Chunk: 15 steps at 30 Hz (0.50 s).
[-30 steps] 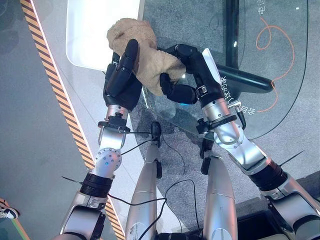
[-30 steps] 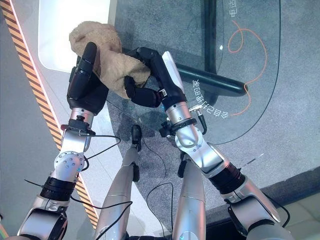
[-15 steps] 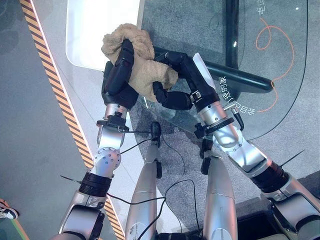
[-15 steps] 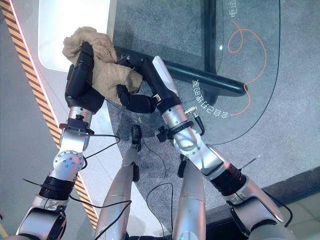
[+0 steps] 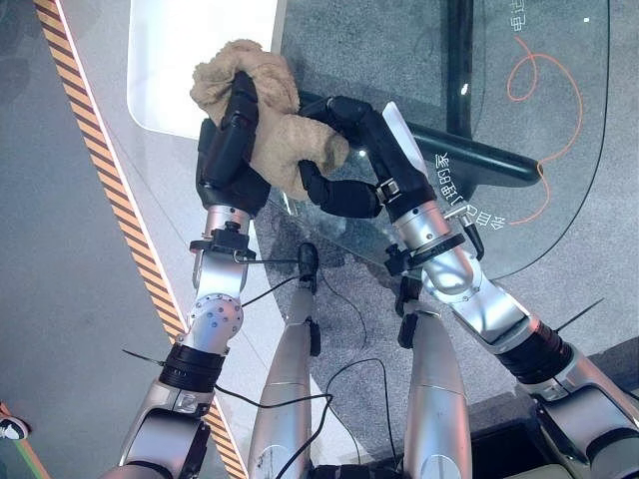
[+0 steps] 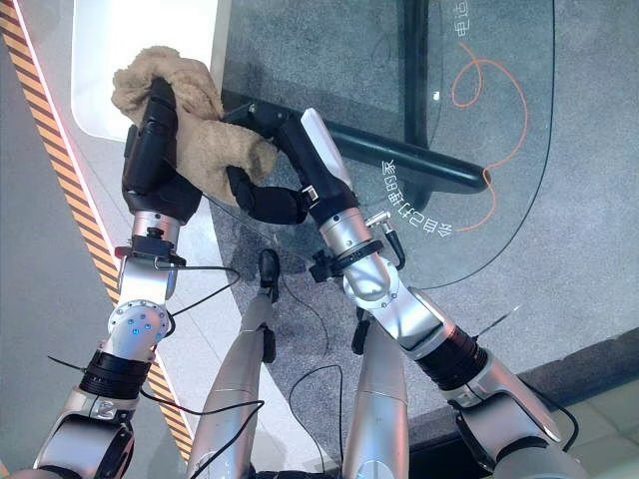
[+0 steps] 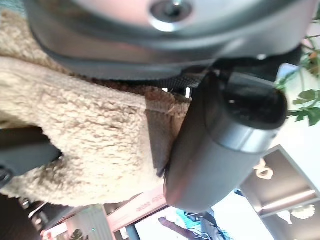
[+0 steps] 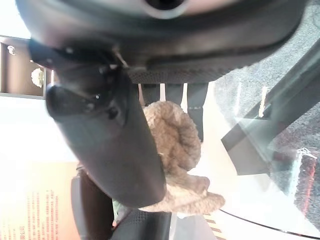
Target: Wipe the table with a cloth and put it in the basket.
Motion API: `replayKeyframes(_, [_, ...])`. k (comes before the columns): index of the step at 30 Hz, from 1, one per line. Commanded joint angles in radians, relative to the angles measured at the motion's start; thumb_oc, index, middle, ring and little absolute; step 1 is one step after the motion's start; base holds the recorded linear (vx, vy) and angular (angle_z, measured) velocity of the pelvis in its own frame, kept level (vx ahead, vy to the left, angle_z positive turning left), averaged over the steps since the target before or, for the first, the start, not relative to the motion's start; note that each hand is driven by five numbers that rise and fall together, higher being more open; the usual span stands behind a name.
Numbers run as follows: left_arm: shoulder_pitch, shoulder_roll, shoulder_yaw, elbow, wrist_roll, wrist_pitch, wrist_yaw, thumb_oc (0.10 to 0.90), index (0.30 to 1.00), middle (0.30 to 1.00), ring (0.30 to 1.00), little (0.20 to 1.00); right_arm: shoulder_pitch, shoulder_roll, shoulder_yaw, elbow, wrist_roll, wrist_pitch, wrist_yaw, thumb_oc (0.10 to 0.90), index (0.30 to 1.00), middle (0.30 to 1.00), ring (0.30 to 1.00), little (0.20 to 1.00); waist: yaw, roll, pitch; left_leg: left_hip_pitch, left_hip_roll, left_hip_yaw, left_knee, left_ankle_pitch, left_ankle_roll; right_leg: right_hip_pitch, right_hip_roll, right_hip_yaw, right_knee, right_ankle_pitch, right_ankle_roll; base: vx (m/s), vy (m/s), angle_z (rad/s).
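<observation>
In the left eye view one tan cloth is held bunched above the near edge of the round glass worktop, caught between two hands: the left hand is curled over its left part, and the right hand is wrapped round its right end, thumb beneath. In the right eye view the same cloth is seen lifted rather than spread flat, so the step in hand is judged to be gathering or passing the cloth — wiping is either about to begin or just finished, which cannot be told. A white basket is seen beside the worktop, so the next move would call for one hand to take the whole bundle and for the cloth to be put in the basket. In the left wrist view the fleecy cloth is pressed against the palm, with the thumb closed along its hemmed edge. In the right wrist view the cloth is gripped between the thumb and the fingers behind it. Counted: one cloth, one worktop, one basket, two hands.
</observation>
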Motion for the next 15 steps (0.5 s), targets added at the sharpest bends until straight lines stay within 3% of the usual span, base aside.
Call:
replayKeyframes(1, [-0.120, -0.002, 0.022, -0.151, 0.049, -0.137, -0.030, 0.100, 0.300, 0.300, 0.300, 0.200, -0.161, 0.053, -0.038, -0.139, 0.001, -0.106, -0.010, 0.800, 0.900, 0.900, 0.900, 0.900, 0.032, -0.036, -0.026, 0.018, -0.035, 0.032, 0.098, -0.160, 0.019, 0.098, 0.036, -0.009, -0.284, 0.144, 0.025, 0.00, 0.000, 0.00])
replayKeyframes(7, [-0.128, -0.022, 0.056, -0.147, 0.147, -0.268, 0.102, 0.100, 0.300, 0.300, 0.300, 0.200, -0.169, 0.069, -0.046, -0.130, 0.001, -0.099, -0.013, 0.800, 0.900, 0.900, 0.900, 0.900, 0.038, -0.041, -0.026, 0.013, -0.038, 0.025, 0.104, -0.162, 0.018, 0.095, 0.038, -0.011, -0.279, 0.138, 0.022, 0.00, 0.000, 0.00])
replayKeyframes(15, [-0.139, -0.027, 0.096, -0.152, 0.279, -0.346, 0.254, 0.100, 0.300, 0.300, 0.300, 0.200, -0.176, 0.081, -0.051, -0.121, 0.000, -0.090, -0.021, 0.800, 0.900, 0.900, 0.900, 0.900, 0.045, -0.044, -0.026, 0.016, -0.041, 0.021, 0.104, -0.160, 0.014, 0.098, 0.042, -0.014, -0.274, 0.132, 0.020, 0.00, 0.000, 0.00])
